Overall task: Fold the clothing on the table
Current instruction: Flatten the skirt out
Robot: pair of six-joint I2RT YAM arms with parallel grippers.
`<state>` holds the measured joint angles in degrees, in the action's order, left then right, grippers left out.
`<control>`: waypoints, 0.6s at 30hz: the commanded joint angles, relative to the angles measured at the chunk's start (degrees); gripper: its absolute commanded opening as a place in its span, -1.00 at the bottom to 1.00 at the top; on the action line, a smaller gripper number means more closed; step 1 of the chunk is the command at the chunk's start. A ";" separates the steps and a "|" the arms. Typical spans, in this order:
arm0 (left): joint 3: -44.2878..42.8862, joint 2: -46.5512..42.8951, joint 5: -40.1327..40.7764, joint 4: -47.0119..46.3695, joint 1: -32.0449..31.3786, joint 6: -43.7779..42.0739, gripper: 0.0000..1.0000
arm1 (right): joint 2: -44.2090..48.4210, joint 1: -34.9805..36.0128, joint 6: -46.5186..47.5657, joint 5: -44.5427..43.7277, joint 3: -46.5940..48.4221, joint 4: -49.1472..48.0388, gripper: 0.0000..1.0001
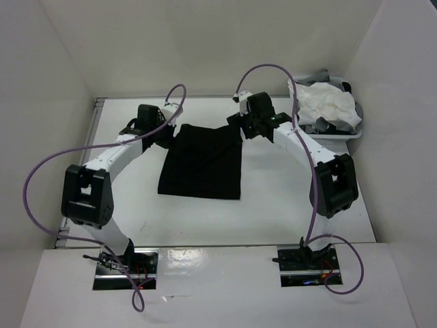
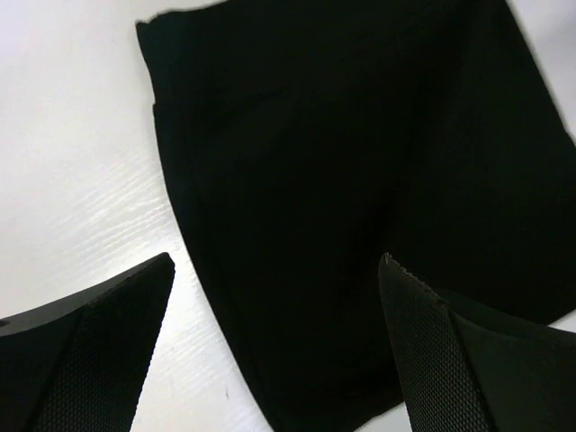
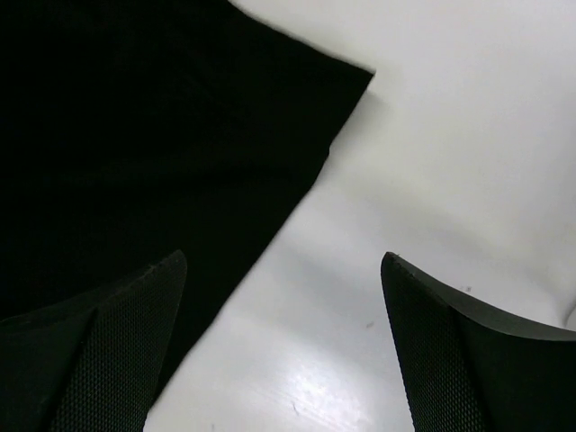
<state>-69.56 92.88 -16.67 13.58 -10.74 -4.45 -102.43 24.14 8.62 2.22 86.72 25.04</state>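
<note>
One black garment point(image 1: 203, 162) lies flat on the table point(image 1: 273, 212), about midway across and somewhat toward the far edge. It forms a four-sided shape, a little wider at its near edge. Its surface looks smooth, with a faint layered edge along one side in the left wrist view.

At the garment's far left corner hangs the left gripper point(image 1: 164, 133), jaws spread wide and holding nothing. From its wrist camera, one finger point(image 2: 99, 351) is over bare table and the other over the cloth. The right gripper point(image 1: 240, 126) is at the far right corner, jaws also wide apart and empty. Its wrist view shows one finger point(image 3: 108, 351) over the cloth and the other over bare table.

Both arms reach forward, one on each side of the garment. A basket point(image 1: 355, 134) stands at the far right, holding white cloth point(image 1: 328, 102).
</note>
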 commanded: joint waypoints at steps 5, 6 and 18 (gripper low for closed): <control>-4.53 11.78 4.97 -5.76 -2.09 1.37 1.00 | 6.81 -2.95 0.25 0.15 -5.07 -2.09 0.86; -5.32 12.67 4.98 -5.76 -2.79 1.37 1.00 | 6.02 -2.96 -0.27 0.68 -5.07 -2.10 0.86; -2.17 7.50 11.91 6.01 -4.55 2.70 0.98 | -0.40 -3.49 -1.41 0.68 0.81 -1.92 0.86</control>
<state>-72.84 106.08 -7.51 15.55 -15.27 -2.52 -102.37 20.71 8.34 2.42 83.50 24.88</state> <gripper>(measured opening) 0.990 0.928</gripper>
